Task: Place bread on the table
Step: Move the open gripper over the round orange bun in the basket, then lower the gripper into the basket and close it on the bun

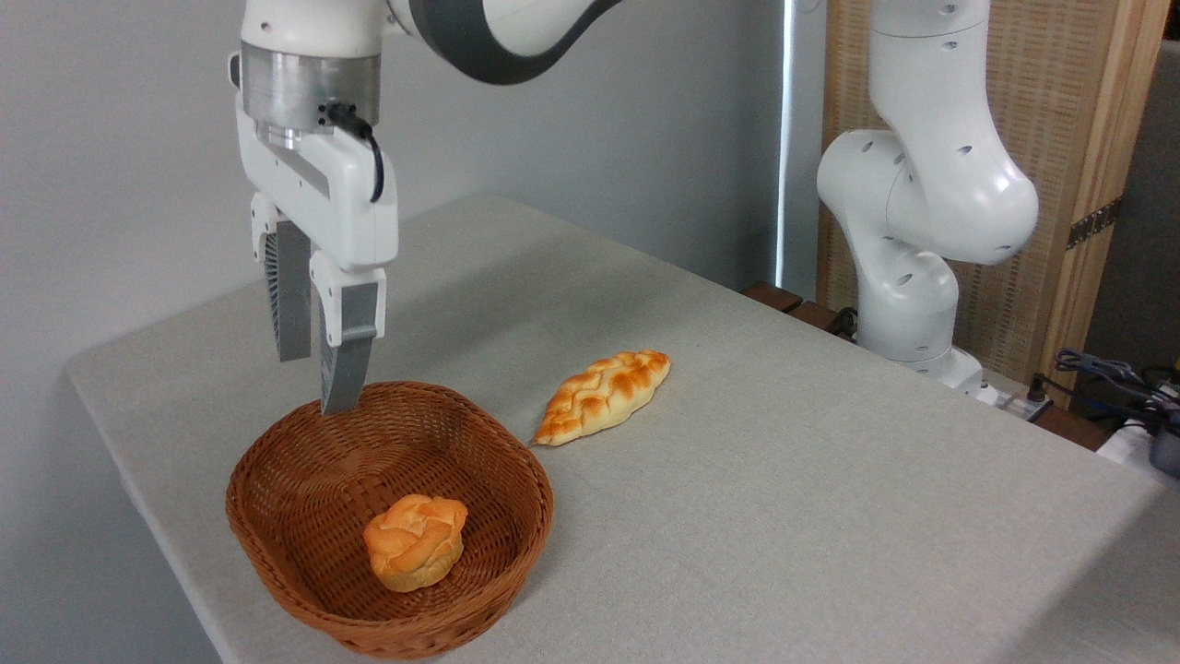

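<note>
So the bread (415, 541) sits inside the basket (277, 480), gripper (318, 383) hovering above the far rim, fingers wide open, empty. I'd shift toward me over the bun, descend straight, then onto the table (784, 480)

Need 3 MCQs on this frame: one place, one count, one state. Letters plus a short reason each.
1. Where is the round bread?
A. on the cloth
B. in the basket
C. between the fingers

2. How many baked items are in view?
A. one
B. two
C. four

3. What is the gripper doing?
A. hanging empty above the basket's far rim
B. clamping the braided loaf
C. resting on the table

Answers:
1 B, wicker walls surround it.
2 B, bun plus loaf.
3 A, nothing sits between its fingers.
</note>
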Robot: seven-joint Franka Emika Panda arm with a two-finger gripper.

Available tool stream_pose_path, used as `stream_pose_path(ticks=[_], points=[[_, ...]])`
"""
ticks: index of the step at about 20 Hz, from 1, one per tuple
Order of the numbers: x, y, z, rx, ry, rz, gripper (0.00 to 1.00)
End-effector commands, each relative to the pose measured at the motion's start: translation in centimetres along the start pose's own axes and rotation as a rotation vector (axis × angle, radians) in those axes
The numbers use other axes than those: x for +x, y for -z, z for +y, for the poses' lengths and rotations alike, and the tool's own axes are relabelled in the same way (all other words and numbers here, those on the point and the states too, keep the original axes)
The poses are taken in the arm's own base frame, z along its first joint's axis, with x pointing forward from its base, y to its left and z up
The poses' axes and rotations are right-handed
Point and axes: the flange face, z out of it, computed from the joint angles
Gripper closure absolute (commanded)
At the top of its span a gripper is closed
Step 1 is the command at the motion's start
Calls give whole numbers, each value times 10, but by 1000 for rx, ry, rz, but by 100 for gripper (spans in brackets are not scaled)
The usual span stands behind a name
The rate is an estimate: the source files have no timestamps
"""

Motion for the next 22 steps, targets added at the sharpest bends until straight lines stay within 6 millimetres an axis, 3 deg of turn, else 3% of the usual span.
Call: stream_pose_path(ticks=[1,8,22], points=[[-2,-18,-7,-18,-9,-8,0],[-39,-87,-1,-51,-58,-167,0],[-41,-125,-3,-37,-85,-176,0]])
